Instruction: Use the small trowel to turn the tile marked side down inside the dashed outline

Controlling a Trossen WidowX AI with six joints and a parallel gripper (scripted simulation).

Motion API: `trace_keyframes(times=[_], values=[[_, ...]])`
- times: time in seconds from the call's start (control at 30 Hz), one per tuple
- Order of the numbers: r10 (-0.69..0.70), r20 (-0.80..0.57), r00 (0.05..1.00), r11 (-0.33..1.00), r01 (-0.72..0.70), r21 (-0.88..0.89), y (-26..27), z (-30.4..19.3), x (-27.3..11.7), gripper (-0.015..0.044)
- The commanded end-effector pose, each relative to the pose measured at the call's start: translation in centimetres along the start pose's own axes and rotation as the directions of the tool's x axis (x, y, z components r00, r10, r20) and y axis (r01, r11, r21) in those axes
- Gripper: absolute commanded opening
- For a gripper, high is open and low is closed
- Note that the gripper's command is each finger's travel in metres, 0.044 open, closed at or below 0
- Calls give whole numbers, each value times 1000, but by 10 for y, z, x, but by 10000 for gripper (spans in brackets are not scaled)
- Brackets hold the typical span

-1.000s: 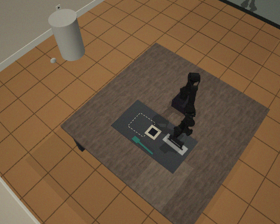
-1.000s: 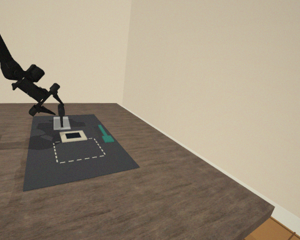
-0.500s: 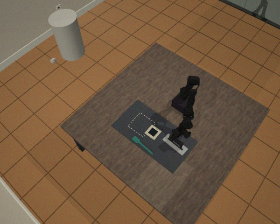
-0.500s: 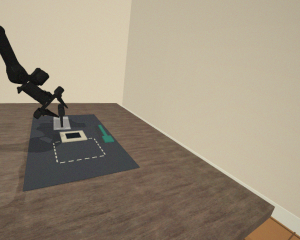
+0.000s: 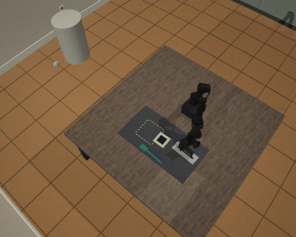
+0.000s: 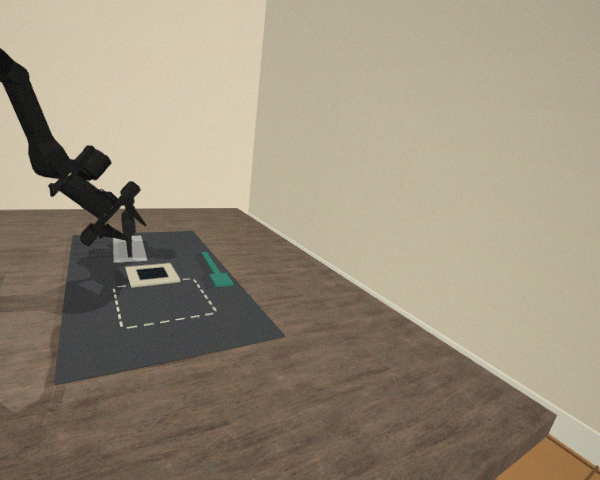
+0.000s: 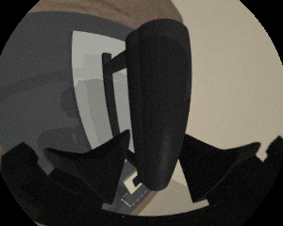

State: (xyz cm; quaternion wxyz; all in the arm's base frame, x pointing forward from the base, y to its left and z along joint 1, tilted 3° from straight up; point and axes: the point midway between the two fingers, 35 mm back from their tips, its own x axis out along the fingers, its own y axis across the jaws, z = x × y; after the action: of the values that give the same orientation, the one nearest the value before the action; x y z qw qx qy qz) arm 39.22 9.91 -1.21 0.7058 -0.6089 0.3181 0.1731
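Straddling trowel handle [image 5: 188, 152] [image 6: 128, 223] [image 7: 160, 94] with half-wide gripper [image 5: 187, 148] [image 6: 136, 231] [image 7: 151, 132], firm hold not showing; needing centred, even squeezing before lifting. Tile [image 5: 157, 140] [image 6: 133, 277] [image 7: 129, 184] lying beyond fingertips, toward outline [image 5: 142, 126] [image 6: 117, 306] [image 7: 124, 200].

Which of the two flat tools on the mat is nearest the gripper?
The silver rectangular trowel with the black handle; the other is green and lies farther off.

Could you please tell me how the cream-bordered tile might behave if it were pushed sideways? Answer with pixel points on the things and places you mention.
The tile [image 5: 162, 139] [image 6: 152, 273] [image 7: 130, 185] would probably slide rather than roll, being square and lying flat. Tipping seems unlikely under a low push, since it is much wider than it is thick. It looks like a stiff slab, so I'd expect little bending.
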Motion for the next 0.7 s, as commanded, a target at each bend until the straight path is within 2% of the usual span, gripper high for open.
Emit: trace_keyframes(times=[0.0, 0.03, 0.67], values=[[-5, 6, 1000, 1000, 5, -1, -2, 1, 1, 169], [-5, 6, 1000, 1000, 5, -1, -2, 1, 1, 142], [-5, 6, 1000, 1000, 5, -1, -2, 1, 1, 16]])
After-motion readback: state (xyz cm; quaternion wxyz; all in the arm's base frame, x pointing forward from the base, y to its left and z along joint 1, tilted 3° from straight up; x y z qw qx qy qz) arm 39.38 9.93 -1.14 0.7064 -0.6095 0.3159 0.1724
